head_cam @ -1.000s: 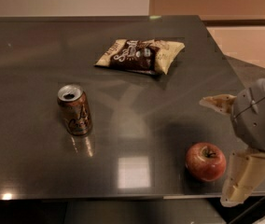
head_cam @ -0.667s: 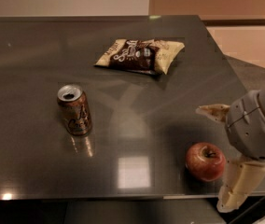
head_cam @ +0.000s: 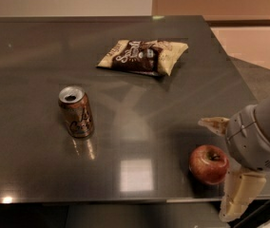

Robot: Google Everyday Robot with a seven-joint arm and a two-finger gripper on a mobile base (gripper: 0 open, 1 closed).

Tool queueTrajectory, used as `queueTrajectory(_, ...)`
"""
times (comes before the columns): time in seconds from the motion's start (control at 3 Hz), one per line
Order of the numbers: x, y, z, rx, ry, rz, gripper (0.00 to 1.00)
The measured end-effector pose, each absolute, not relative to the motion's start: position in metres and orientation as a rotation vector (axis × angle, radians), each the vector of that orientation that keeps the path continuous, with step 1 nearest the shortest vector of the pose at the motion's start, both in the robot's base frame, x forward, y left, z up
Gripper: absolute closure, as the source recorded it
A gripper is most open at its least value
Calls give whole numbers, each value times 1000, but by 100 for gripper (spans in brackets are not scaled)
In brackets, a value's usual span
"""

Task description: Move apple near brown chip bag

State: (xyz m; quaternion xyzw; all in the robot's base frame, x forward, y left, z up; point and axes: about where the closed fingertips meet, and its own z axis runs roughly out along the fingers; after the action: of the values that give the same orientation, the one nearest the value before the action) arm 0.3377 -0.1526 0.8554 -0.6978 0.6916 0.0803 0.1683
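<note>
The red apple (head_cam: 209,164) with yellowish patches sits on the dark table (head_cam: 40,70) near its front right edge. The brown chip bag (head_cam: 143,55), dark in the middle with cream ends, lies flat at the back centre, far from the apple. My gripper (head_cam: 223,167) is at the right, open, its two cream fingers (head_cam: 214,125) straddling the apple's right side, one behind it and one in front below the table edge. The apple is still on the table.
An opened brown drink can (head_cam: 77,111) stands upright left of centre. The table's front edge (head_cam: 125,201) runs just below the apple, and its right edge slants past my arm (head_cam: 261,137). A pale floor shows at the right.
My gripper has moved left and slightly down toward the apple, so its fingers now sit closer around it. The apple, bag and can have not moved.
</note>
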Motion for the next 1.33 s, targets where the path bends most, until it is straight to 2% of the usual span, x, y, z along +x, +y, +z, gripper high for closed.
queueTrajectory(0.33, 336, -153, 847, -1997, 1969, 235, 17)
queueTrajectory(1.0, 345, -158, 850, -1975, 1998, 220, 64)
queueTrajectory(1.33, 366, -160, 877, -1925, 2036, 186, 87)
